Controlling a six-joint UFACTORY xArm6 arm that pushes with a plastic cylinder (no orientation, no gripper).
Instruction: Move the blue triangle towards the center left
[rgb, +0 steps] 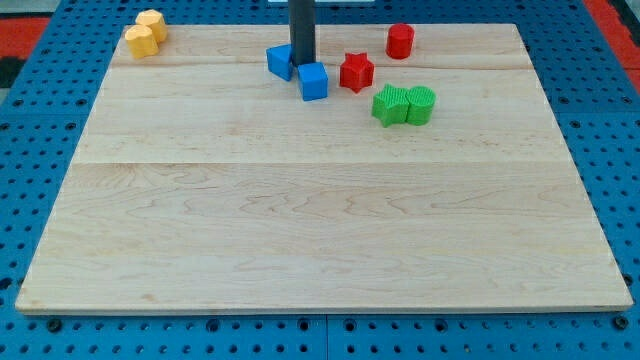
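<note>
Quick note on where things stood, imo this was the contact / start-of-push step, nothing delivered yet. The blue triangle (280, 61) sat up near 12 o'clock on the board (300, 220), a bit left of the middle line. It was nowhere near center left, which would be around 9 o'clock. Tbh its shape was almost fully in view, so I'm calling it the triangle, and the other blue one, the blue cube (313, 81), looked plainly square.

My tip (302, 63) was wedged right between the two. The triangle was touching or just about touching it at the tip's 9 o'clock, and the cube was just beside it at 5 o'clock. Couldn't tell 100% if there was real contact w/ either.

Next move, as I read it, would be to push toward 8 o'clock so the triangle slides left and down the board. A straight 9 o'clock shove would only run it along the far edge. The risk is it slipping off the rod's round side, so the tip prob needs to sit more at the triangle's 1-2 o'clock first.

Pose: the rod came straight down from the top of the view, upright, no lean I could see. No jaws on this rig, so there's nothing to be open or closed, just a bare rod.

The red star (356, 72), red cylinder (400, 41), green blocks (404, 105) and yellow blocks (146, 33) were all well clear of that path.
</note>
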